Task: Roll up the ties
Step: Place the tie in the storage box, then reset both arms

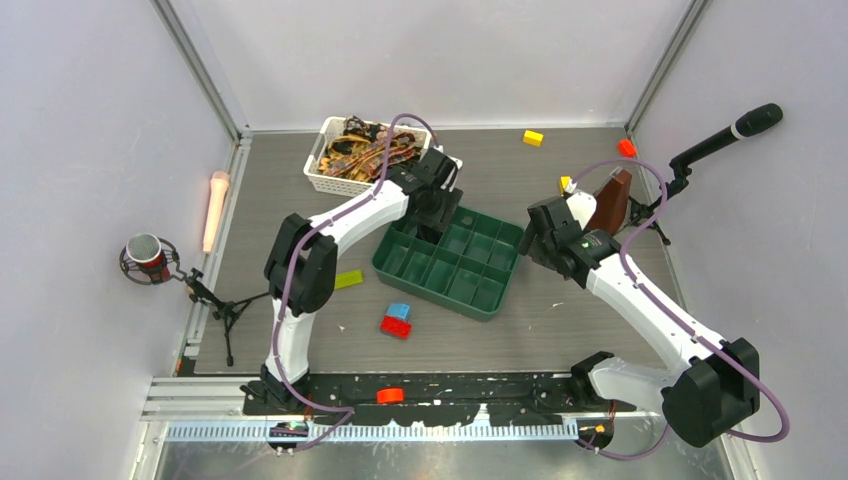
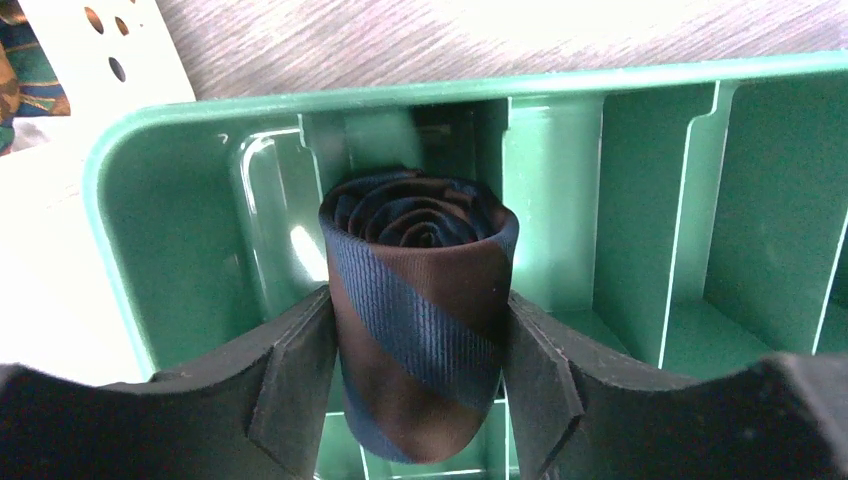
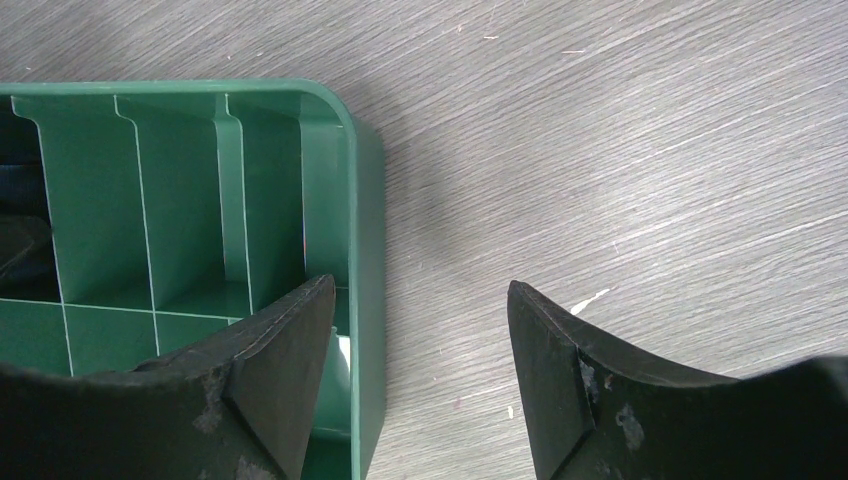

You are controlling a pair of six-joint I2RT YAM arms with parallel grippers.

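A tie rolled into a tight coil (image 2: pixel 420 290), navy with brown diagonal bands, stands upright in the second compartment from the left in the back row of the green divided tray (image 2: pixel 400 95). My left gripper (image 2: pixel 418 300) is opening, with its pads on either side of the roll; from above it sits over the tray's far-left part (image 1: pixel 437 215). Several unrolled ties (image 1: pixel 370 150), brown, gold and black, lie heaped in the white basket (image 1: pixel 322 180) just behind. My right gripper (image 3: pixel 420 310) stands open and holds nothing. It straddles the tray's right corner wall (image 3: pixel 365 250), one finger over a compartment and the other over the table.
Loose bricks lie about: yellow (image 1: pixel 533 138) and red (image 1: pixel 627 148) at the back, blue (image 1: pixel 399 311) on red (image 1: pixel 395 327) and a flat green one (image 1: pixel 348 279) in front of the tray. A brown wedge (image 1: pixel 612 200) stands behind the right arm, beside a microphone stand (image 1: pixel 730 135).
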